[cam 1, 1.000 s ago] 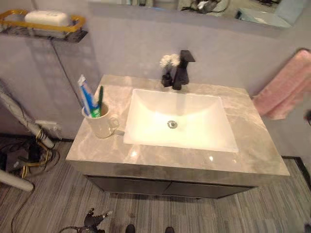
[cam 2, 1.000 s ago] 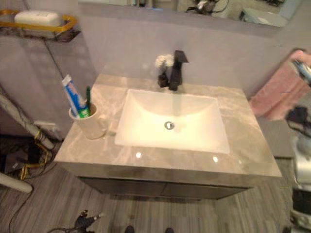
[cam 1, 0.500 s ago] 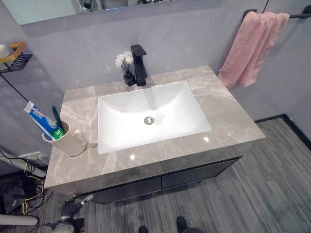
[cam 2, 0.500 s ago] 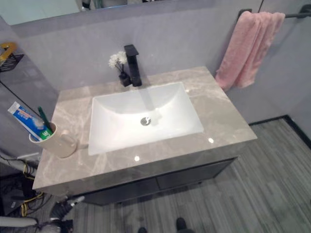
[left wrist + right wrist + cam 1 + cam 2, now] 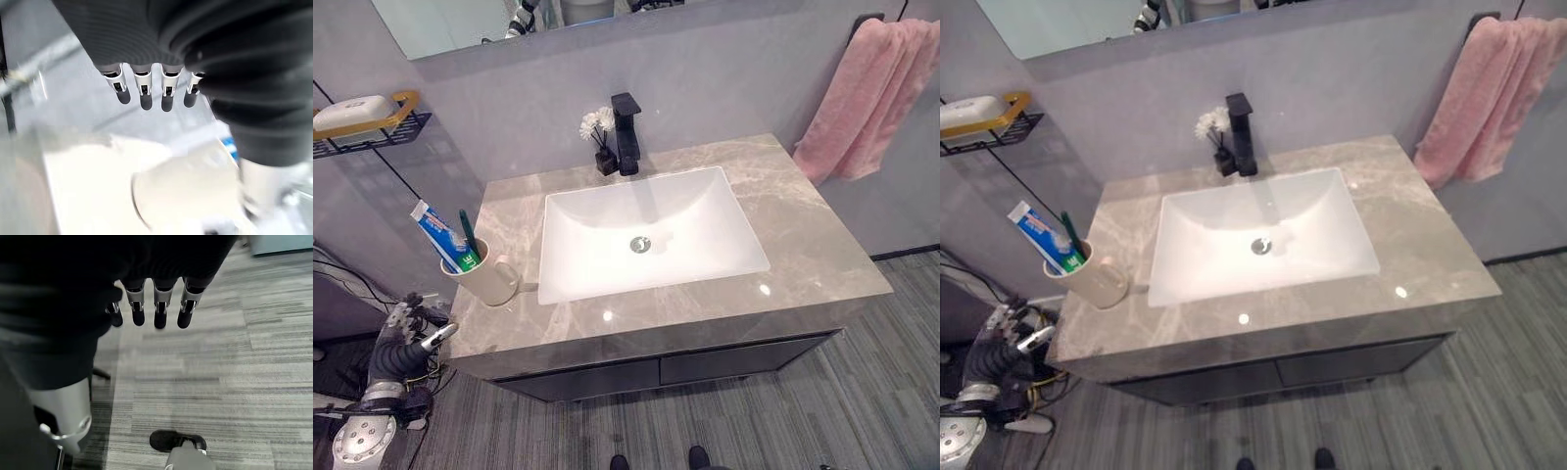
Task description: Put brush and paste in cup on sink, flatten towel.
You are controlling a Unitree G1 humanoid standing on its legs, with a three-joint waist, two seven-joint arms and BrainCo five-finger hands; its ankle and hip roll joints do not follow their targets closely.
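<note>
Toothbrush (image 5: 466,233) and paste (image 5: 437,234) stand in the cup (image 5: 487,277), near the left hand (image 5: 406,338), fingers (image 5: 143,95) released.

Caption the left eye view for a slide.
Toothbrush and toothpaste in cup beside sink; pink towel bunched.

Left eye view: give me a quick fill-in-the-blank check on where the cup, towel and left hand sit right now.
1. The toothpaste and toothbrush stand inside the ____ on the countertop.
2. The cup stands to the robot's ____ of the white basin.
3. The pink towel hangs bunched on the wall to the robot's ____.
4. The left hand is just off the counter's left edge, holding ____.

Missing words: cup; left; right; nothing
</note>
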